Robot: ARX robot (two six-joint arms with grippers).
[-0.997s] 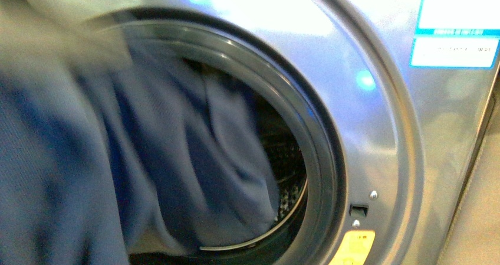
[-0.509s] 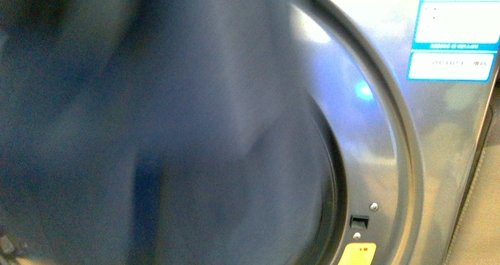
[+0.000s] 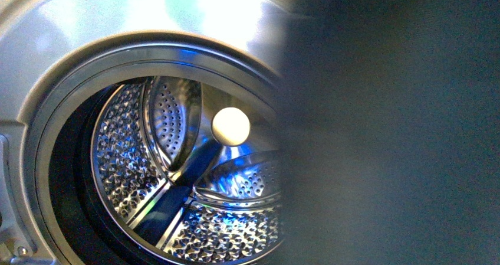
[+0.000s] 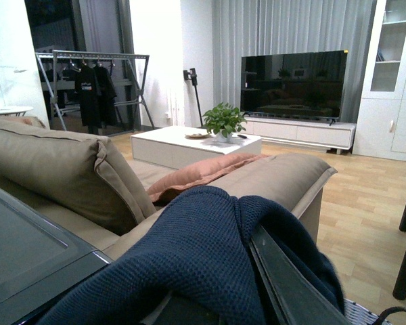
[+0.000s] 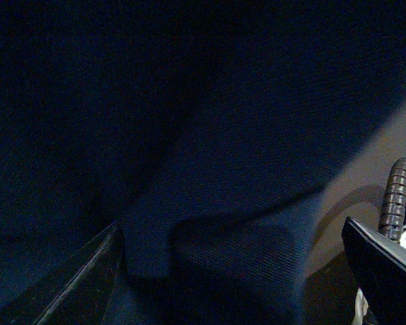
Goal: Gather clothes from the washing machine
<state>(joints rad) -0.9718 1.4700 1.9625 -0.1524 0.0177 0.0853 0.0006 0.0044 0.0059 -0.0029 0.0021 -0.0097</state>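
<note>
Sofa [image 4: 54, 169] behind; clothes [image 4: 203, 257] drape left fingers [image 4: 287, 288].

Matt, coarse-knit clothes [image 4: 189, 257]; glossy perforated steel drum [image 3: 124, 159]; smooth satin-grey washing machine [image 3: 118, 17] front

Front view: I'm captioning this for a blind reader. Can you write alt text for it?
Blurred dark navy clothes, close to the camera, fill the right half of the frame. On the left, the grey-silver washing machine shows through its round opening a shiny perforated steel drum with a pale round disc at the back.
</note>
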